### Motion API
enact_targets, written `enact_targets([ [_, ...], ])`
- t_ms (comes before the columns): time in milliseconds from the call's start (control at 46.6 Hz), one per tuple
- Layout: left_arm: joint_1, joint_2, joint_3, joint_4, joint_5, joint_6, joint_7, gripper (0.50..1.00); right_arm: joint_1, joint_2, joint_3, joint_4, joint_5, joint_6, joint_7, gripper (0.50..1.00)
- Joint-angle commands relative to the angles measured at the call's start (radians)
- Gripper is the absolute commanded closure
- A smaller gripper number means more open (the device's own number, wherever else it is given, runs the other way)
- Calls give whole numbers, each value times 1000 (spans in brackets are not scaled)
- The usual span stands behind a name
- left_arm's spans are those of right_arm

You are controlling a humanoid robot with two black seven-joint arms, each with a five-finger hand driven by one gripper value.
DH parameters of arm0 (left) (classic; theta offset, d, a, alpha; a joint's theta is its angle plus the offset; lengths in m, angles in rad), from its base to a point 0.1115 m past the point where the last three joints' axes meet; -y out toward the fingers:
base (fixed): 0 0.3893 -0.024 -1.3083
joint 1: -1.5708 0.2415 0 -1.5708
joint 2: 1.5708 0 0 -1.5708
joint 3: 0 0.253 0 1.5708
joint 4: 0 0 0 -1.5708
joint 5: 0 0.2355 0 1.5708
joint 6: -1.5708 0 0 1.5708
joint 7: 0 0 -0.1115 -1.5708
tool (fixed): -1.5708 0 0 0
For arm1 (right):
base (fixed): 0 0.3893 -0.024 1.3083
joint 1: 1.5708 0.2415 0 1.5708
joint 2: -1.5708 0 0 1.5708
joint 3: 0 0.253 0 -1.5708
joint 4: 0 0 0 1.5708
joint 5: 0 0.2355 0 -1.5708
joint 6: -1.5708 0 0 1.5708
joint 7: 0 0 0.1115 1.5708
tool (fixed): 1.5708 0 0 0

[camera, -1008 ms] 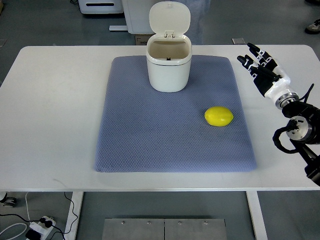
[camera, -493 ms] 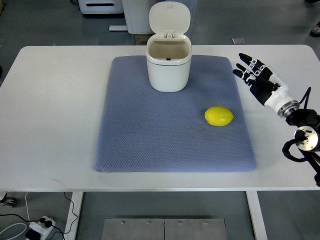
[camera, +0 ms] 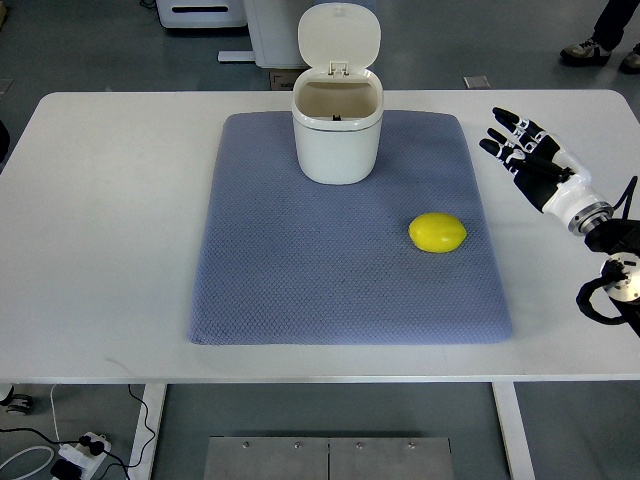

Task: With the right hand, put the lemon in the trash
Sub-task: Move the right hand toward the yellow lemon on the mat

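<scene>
Tabletop [camera: 110, 230] first: white, bare on its left side, no left arm anywhere along that edge for you to check. Moving right, you get a blue-grey mat [camera: 300, 280] covering the middle of the tabletop, lying flat, its far edge close to the tabletop's far edge. On the mat's far edge, about centre, stands the white trash bin [camera: 337, 140], upright, lid [camera: 339, 36] flipped up and back so the mouth is open; you can see the inside wall but not the bottom. Next, the lemon [camera: 437, 232] lies on the mat toward its right edge, roughly midway between far and near edges, well apart from the bin and touching nothing but the mat. Right of the mat, over the bare strip by the tabletop's right edge, you have the right hand [camera: 528, 150], its arm coming in from the picture's right side. Its fingers [camera: 502, 116] are spread and extended toward the far-left, holding nothing, well apart from the lemon. Whether the hand touches the tabletop you cannot tell. Beyond the tabletop's far right corner, someone's shoes [camera: 600, 52] show on the floor.
</scene>
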Motion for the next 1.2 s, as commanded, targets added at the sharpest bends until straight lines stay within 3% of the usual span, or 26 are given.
enact_targets([
  [0, 0, 0, 0, 0, 0, 0, 0, 500, 0, 0, -2, 3, 1, 1, 4, 500],
  [257, 0, 0, 0, 0, 0, 0, 0, 500, -43, 0, -12, 10, -13, 0, 24, 502],
  [515, 0, 0, 0, 0, 0, 0, 0, 500, -84, -3, -74, 10, -137, 0, 162, 502],
  [1030, 0, 0, 0, 0, 0, 0, 0, 500, -100, 3, -139, 9, -148, -3, 191, 507],
  [1180, 0, 0, 0, 0, 0, 0, 0, 500, -103, 7, -156, 10, -177, -2, 225, 511],
])
